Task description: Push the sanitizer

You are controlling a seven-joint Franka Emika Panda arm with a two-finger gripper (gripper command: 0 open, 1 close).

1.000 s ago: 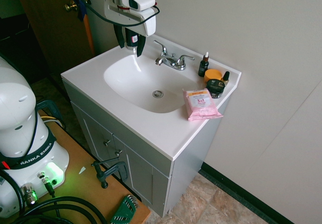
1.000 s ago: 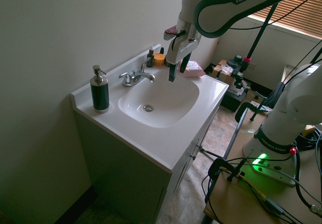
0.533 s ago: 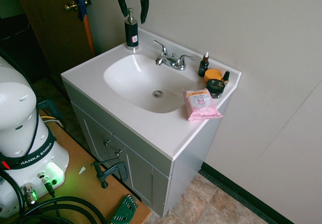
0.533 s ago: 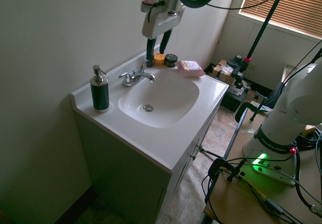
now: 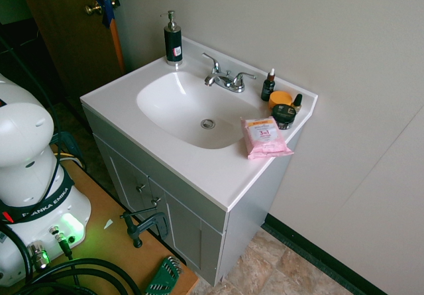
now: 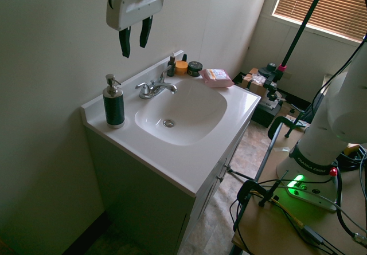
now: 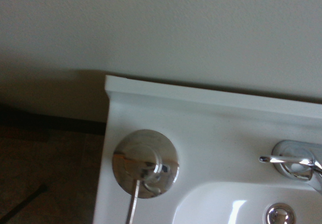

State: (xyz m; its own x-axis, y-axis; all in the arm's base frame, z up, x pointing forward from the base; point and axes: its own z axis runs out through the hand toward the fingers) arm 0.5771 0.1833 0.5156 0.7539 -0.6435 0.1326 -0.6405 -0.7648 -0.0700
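Since the earlier frames, the gripper (image 6: pixel 134 42) has been carried across from over the sink basin and is now held in the air, nearer the sanitizer (image 6: pixel 113 102). Its fingers are spread apart, with nothing clasped between them. The sanitizer has not been shifted: it is seen upright at the back corner of the counter, beside the sink basin (image 6: pixel 189 114) and near the faucet (image 6: pixel 155 87) (its silver pump head is caught from above in the wrist view). The pink wipes packet (image 5: pixel 264 138) has been left unmoved.
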